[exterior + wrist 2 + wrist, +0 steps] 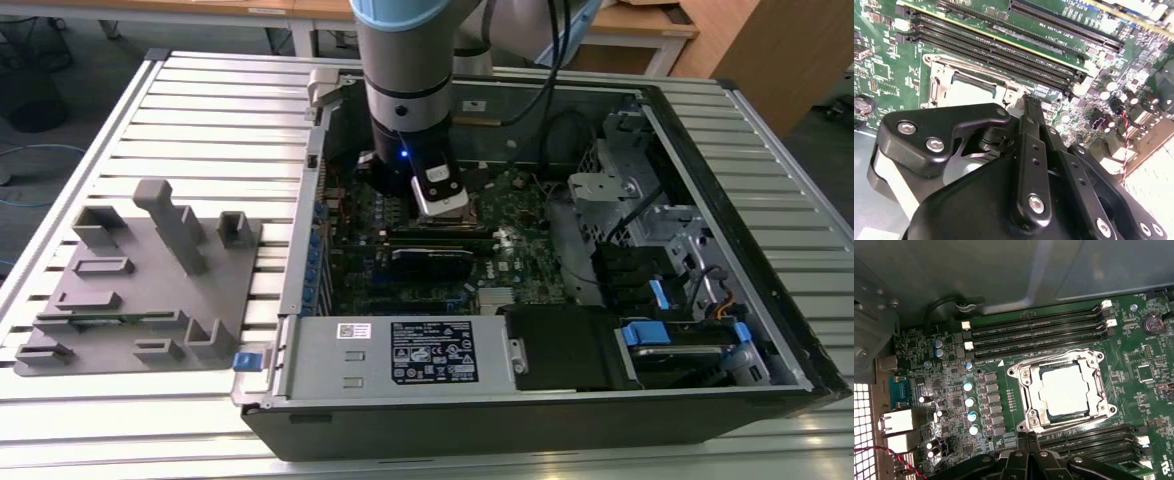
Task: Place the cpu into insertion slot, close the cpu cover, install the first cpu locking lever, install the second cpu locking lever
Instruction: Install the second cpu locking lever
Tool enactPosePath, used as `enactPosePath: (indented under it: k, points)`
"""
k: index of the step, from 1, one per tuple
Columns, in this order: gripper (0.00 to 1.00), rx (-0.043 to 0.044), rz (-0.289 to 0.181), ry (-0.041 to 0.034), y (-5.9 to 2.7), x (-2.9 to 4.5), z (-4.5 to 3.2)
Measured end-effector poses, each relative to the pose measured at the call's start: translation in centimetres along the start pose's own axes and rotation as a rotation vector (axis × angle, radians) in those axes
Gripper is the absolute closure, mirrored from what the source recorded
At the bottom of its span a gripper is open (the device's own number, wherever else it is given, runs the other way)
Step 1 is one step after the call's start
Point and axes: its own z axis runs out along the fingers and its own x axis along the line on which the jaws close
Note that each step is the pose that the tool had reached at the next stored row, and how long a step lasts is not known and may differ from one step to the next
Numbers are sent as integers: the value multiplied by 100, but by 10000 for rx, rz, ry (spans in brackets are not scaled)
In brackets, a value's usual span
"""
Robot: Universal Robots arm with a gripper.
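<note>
The cpu, a pale silver-grey square, lies flat in the insertion slot on the green board. The cpu cover, a silvery frame, lies down around the chip's edges. My gripper hangs just beside one edge of the socket, its black fingers together and nothing visible between them. In the second wrist view the gripper points at the socket's edge, and its body hides most of the cpu. In the exterior view the arm reaches down into the open computer case over the socket.
Long black memory slots flank the socket on two sides. Capacitors and rear ports crowd one side. The case walls, a power supply and drive cages surround the board. A grey fixture tray sits at the exterior view's left.
</note>
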Motion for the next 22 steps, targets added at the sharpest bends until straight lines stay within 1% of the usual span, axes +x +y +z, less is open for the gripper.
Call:
enactPosePath:
  k: [2, 3, 4, 5, 9, 11, 14, 18, 22]
  points:
    - [89, 79, -7, -14, 0, 0, -2]
    - [89, 149, -13, -28, 1, 0, -2]
    - [89, 240, -22, -46, 3, 1, -1]
    - [89, 284, -26, -54, 4, 1, -1]
    - [89, 288, -27, -55, 5, -1, -1]
    - [89, 290, -27, -54, 12, -34, 3]
    - [89, 289, -25, -52, 27, -117, 14]
    - [89, 290, -24, -48, 56, -257, 31]
    - [89, 291, -24, -42, 92, -378, 49]
